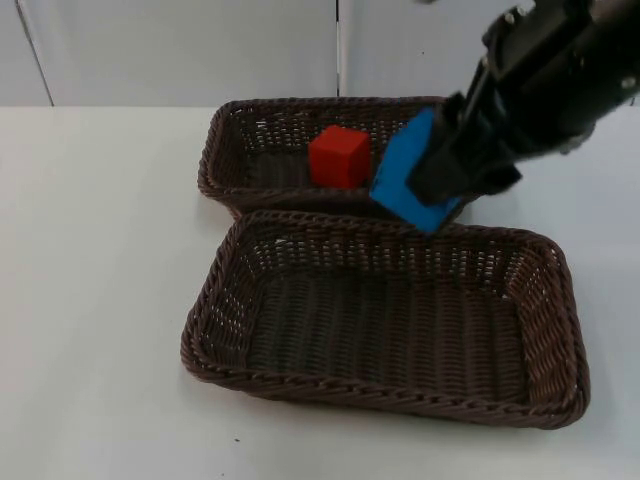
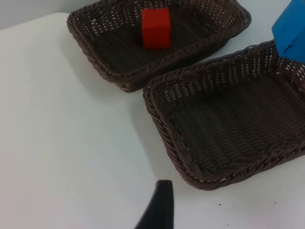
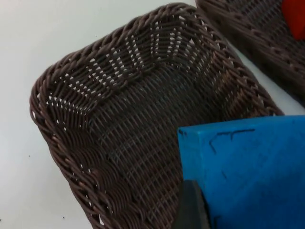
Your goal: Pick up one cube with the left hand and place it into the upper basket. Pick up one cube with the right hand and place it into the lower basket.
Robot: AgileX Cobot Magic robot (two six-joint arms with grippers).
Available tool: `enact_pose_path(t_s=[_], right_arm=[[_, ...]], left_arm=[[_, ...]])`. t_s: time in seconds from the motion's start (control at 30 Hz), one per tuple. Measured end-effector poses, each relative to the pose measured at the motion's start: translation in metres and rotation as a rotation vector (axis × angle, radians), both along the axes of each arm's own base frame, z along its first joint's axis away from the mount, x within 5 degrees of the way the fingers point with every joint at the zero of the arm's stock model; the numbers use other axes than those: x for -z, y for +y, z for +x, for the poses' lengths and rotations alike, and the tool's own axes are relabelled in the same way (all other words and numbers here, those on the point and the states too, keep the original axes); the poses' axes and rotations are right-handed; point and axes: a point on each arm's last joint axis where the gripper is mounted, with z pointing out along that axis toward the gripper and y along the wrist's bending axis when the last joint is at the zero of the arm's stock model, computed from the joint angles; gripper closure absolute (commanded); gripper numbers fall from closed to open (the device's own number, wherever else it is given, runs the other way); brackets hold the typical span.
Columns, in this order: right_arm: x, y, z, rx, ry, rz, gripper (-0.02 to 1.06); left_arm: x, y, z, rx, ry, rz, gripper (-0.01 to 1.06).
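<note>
Right gripper [image 1: 432, 190] clamps blue cube [image 1: 405, 175] in the air over the far rim of lower basket [image 1: 385, 390]. Red cube [image 1: 339, 156] sits in upper basket [image 1: 225, 150]. Left gripper's [image 2: 159, 205] opening: cannot tell. Both baskets on white counter [image 1: 90, 260].

Top view looks down from afar; both wrist views, nearer, share the lower basket [image 1: 385, 395] [image 2: 181, 148] [image 3: 62, 124]
</note>
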Motion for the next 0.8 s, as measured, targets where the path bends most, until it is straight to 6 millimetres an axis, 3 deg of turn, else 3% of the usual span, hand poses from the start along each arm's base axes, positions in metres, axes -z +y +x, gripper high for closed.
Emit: enact_pose_path(t_s=[0.3,0.47,0.8], right_arm=[[0.010,-0.002,-0.003,0.033,0.028,0.018,1.05],[0.027,0.003,0.003,0.040,0.052,0.002,1.05],[0.090,0.015,0.022,0.060,0.095,-0.047,1.05]], left_arm=[[0.000,0.000,0.000,0.000,0.001,0.001,0.27],[0.000,0.000,0.000,0.000,0.001,0.001,0.27],[0.000,0.000,0.000,0.000,0.001,0.001,0.27]])
